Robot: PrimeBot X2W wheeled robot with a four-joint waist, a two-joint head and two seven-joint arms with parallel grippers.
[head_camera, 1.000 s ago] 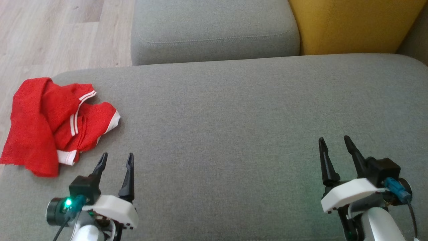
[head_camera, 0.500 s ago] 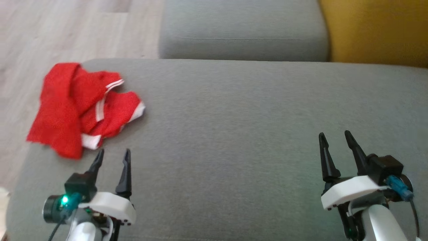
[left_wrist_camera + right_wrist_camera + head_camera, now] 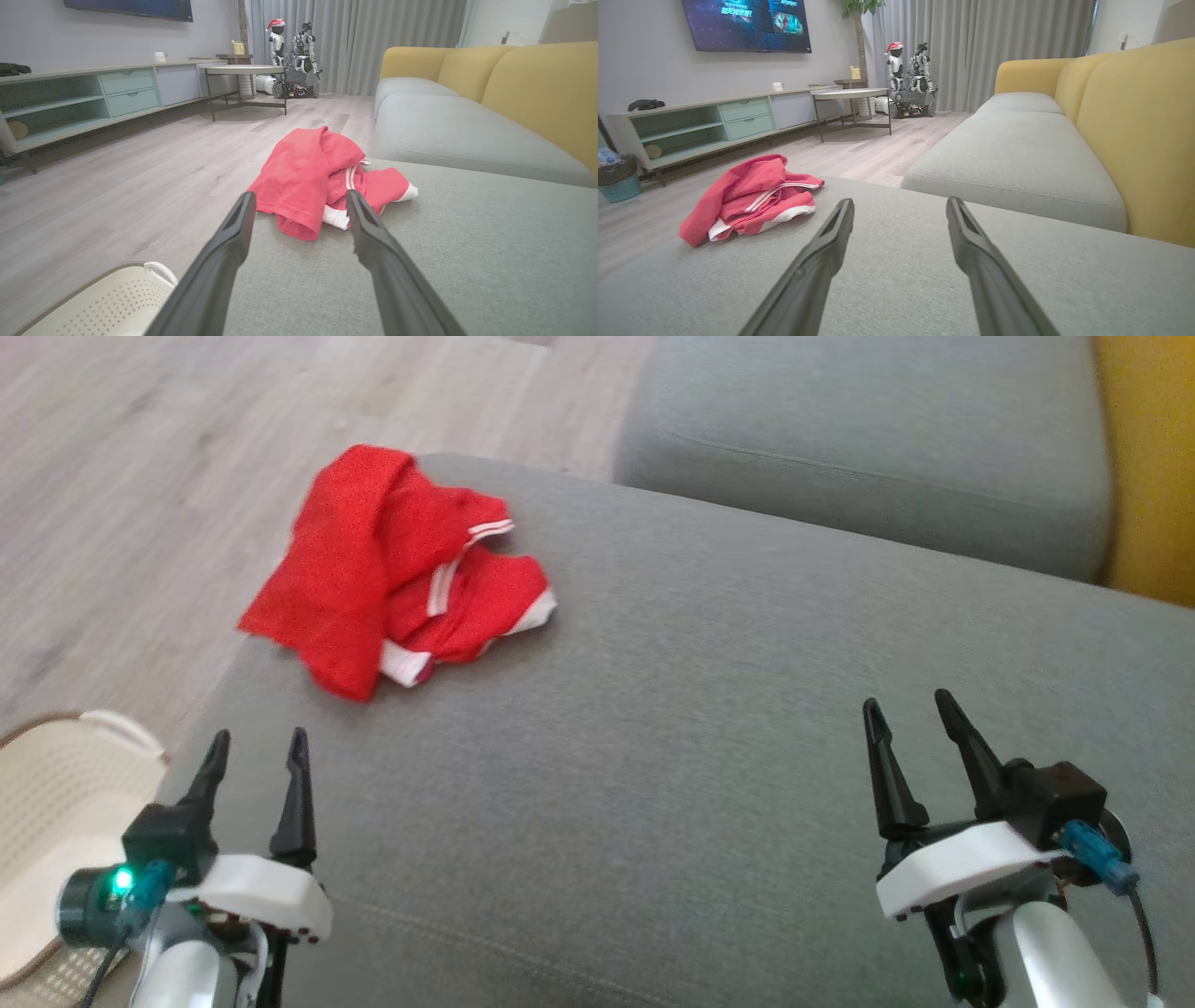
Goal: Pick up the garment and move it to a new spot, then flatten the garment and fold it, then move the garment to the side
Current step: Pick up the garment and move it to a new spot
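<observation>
Grey sofa (image 3: pixel 709 728) holds red garment (image 3: pixel 359 569); television (image 3: pixel 747 23) writing unreadable.

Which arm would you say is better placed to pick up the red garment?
Probably the left: the left gripper stands open with the red garment straight ahead of it, while the right gripper, also open, sits far across the cushion.

Characters on the television (image 3: pixel 746 23) screen are too blurred to read.

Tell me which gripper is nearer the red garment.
Left. The left gripper hovers just short of the red garment; the right gripper is far off to its right.
</observation>
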